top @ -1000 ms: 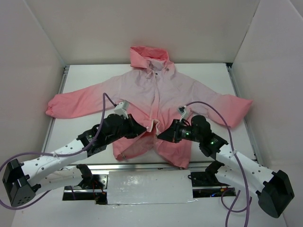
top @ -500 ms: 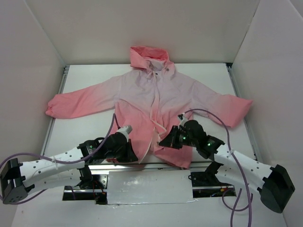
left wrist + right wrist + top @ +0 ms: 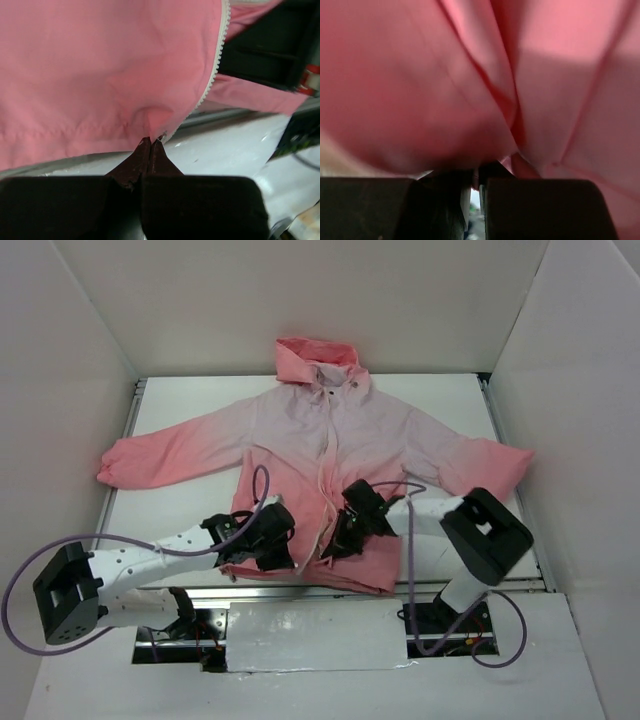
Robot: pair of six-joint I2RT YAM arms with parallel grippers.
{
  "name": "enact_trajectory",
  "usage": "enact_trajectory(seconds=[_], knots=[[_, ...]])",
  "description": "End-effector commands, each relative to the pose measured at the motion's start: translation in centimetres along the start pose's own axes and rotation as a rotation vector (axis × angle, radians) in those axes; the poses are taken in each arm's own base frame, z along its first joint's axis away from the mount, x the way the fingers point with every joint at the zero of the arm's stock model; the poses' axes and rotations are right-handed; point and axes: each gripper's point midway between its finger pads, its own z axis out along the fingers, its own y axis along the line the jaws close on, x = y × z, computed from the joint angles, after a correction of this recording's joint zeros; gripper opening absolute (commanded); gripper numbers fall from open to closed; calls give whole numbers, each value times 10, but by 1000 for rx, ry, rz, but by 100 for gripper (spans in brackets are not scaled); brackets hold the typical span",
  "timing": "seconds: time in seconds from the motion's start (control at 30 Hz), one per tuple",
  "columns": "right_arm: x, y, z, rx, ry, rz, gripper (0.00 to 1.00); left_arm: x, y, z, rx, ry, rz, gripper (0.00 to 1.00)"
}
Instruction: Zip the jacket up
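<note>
The pink jacket (image 3: 330,430) lies spread on the table, hood at the far end and hem at the near edge. Its light zipper (image 3: 322,490) runs down the front; its teeth also show in the left wrist view (image 3: 215,65). My left gripper (image 3: 289,561) is shut, and its tips (image 3: 150,141) pinch the bottom corner of the left front panel beside the zipper. My right gripper (image 3: 331,547) sits just right of the zipper at the hem. It is shut on a fold of coral fabric (image 3: 485,125), which fills its view.
White walls enclose the table on three sides. The near table edge (image 3: 220,145) and a metal rail (image 3: 320,590) lie right below the hem. The right arm is folded back, its elbow (image 3: 485,530) over the bare table to the right of the jacket's body. The sleeves (image 3: 150,460) stretch out to both sides.
Both grippers have moved down at the hem by the zipper. The right arm has folded back. The gap between the front panels at the hem has narrowed.
</note>
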Motion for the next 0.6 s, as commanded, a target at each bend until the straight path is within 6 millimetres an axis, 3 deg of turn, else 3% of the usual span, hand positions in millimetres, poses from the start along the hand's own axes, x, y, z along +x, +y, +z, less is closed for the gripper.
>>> enact_trajectory(seconds=[0.0, 0.07, 0.1, 0.13, 0.17, 0.2, 0.27, 0.3, 0.37, 0.43, 0.47, 0.53, 0.57], knots=[[-64, 2, 12, 56, -59, 76, 0, -52, 0, -13, -47, -149, -64, 0], [-87, 6, 7, 91, -68, 76, 0, -76, 1, -22, -32, -195, -87, 0], [-120, 36, -3, 63, -133, 44, 0, -92, -6, -31, 0, -231, -98, 0], [-140, 31, 0, 100, -138, 63, 0, -113, 0, -37, -1, -268, -105, 0], [-150, 30, -4, 139, -123, 42, 0, -132, -14, -51, 52, -308, -96, 0], [-179, 68, -17, 71, -164, -10, 0, -144, -18, -57, 60, -333, -85, 0], [-200, 65, -15, 110, -135, -45, 0, -159, -28, -66, 53, -363, -31, 0], [-222, 84, -23, 108, -191, -85, 0, -157, -29, -64, 44, -341, 4, 0], [-230, 98, -34, 104, -223, -145, 0, -142, -32, -50, 50, -247, 33, 0], [-230, 122, -58, 12, -293, -204, 0, -120, -33, -40, 47, -184, 53, 0], [-218, 111, -56, 5, -281, -193, 0, -106, -25, -36, 29, -166, 60, 0], [-208, 132, -89, -96, -366, -236, 0, -73, -25, -34, 25, -117, 88, 0], [-197, 120, -88, -87, -352, -229, 0, -63, -28, -40, 46, -116, 96, 0]])
